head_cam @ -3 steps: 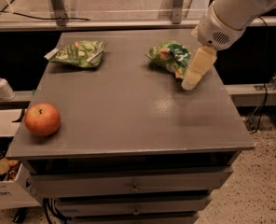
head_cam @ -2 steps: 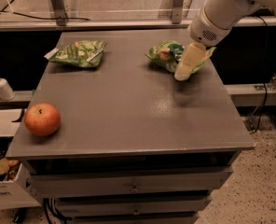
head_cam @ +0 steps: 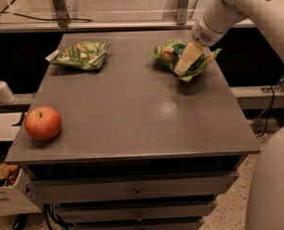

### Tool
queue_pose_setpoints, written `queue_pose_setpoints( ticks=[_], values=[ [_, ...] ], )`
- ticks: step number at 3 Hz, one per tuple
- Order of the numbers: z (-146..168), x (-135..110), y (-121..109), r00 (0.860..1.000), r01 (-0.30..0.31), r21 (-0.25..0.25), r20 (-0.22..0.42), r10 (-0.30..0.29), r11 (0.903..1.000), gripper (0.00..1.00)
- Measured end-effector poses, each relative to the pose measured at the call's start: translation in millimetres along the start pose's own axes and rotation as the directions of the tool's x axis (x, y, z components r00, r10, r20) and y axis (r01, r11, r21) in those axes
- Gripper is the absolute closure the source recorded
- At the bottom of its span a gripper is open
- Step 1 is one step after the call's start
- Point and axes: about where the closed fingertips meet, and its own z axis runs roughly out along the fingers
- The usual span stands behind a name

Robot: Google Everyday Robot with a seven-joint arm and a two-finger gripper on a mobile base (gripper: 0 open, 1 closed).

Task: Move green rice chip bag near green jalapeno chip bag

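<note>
The green rice chip bag [head_cam: 167,51], bright green and wrinkly with a dark round logo, lies at the back right of the grey table [head_cam: 132,109]. My gripper [head_cam: 186,62] hangs over the bag's middle, its pale fingers pointing down onto it and hiding part of the logo. The green jalapeno chip bag [head_cam: 80,55], flat and pale green with a white strip, lies at the back left of the table, well apart from the rice bag.
A red apple [head_cam: 42,122] sits near the table's front left edge. A soap dispenser [head_cam: 1,88] stands on a low shelf left of the table. Drawers run below the tabletop. My white arm [head_cam: 247,8] reaches in from the upper right.
My gripper has moved left from beside the rice chip bag to over its middle. The view has not shifted. The bags and the apple have not moved.
</note>
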Motion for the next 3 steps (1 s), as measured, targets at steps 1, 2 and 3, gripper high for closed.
queue_pose_setpoints(
  ticks=[1,2,3],
  values=[
    [20.0,-1.0,-8.1,1.000,-0.028,-0.009,-0.015,0.028,0.9996,0.15],
    [30.2,1.7,-10.7,0.998,-0.049,-0.023,-0.036,0.048,0.9985,0.39],
    [26.1,2.6,-12.2,0.998,-0.056,-0.030,-0.039,0.055,0.9979,0.62]
  ],
)
